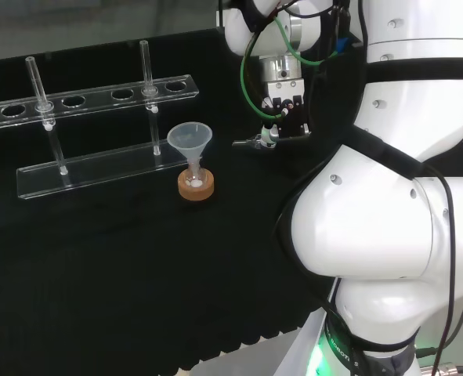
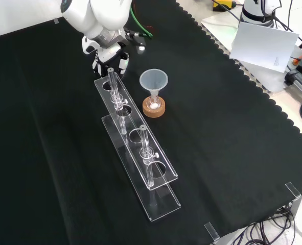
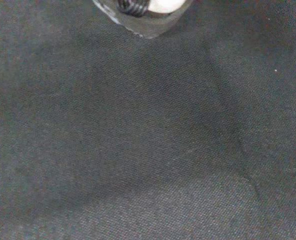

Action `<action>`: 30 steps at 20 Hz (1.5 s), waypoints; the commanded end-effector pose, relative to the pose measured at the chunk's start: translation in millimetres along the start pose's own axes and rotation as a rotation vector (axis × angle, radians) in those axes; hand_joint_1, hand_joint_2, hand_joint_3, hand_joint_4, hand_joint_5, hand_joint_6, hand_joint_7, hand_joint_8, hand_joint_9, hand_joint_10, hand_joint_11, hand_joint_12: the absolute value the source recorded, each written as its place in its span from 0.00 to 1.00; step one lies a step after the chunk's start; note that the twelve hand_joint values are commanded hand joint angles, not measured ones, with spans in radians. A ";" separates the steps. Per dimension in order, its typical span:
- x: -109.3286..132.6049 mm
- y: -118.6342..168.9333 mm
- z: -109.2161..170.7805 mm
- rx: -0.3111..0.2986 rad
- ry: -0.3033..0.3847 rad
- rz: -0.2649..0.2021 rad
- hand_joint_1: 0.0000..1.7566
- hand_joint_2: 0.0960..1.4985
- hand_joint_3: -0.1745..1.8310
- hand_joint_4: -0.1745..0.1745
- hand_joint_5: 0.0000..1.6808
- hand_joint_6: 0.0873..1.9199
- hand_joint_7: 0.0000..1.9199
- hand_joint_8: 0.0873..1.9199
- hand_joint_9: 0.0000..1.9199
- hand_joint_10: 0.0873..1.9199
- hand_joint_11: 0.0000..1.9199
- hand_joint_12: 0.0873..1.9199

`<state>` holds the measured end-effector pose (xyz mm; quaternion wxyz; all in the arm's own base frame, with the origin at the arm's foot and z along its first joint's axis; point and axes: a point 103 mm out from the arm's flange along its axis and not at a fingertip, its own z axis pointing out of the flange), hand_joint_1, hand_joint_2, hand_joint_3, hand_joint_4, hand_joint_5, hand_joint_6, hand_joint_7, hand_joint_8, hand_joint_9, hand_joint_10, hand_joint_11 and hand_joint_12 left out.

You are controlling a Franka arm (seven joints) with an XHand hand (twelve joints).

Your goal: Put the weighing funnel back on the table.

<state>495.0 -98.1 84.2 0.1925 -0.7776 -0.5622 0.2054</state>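
Black cloth (image 1: 121, 282) covering the bench; clear two-tier rack (image 2: 163, 204) holding two upright glass tubes (image 2: 116, 97); funnel (image 2: 154, 80), mouth up, stem in a small flask on a cork ring (image 2: 154, 108), just beside the rack; white sheet (image 2: 263, 43) beyond the cloth's edge.

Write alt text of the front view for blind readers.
The robot hand hangs at the far end of a clear rack with two test tubes on black cloth; beside the rack, the funnel stands in a small flask on a cork ring.
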 end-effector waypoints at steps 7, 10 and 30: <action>11.0 -17.0 -9.0 0.026 -0.031 0.008 0.51 0.62 0.00 0.49 0.21 0.15 0.12 0.32 0.32 0.25 0.24 0.65; 9.1 -29.5 -21.4 0.013 -0.028 0.004 0.51 0.62 0.00 0.48 0.20 0.11 0.11 0.32 0.30 0.27 0.23 0.65; 13.3 -148.8 -95.2 -0.158 -0.016 -0.014 0.49 0.61 0.00 0.47 0.21 0.07 0.12 0.32 0.29 0.28 0.22 0.66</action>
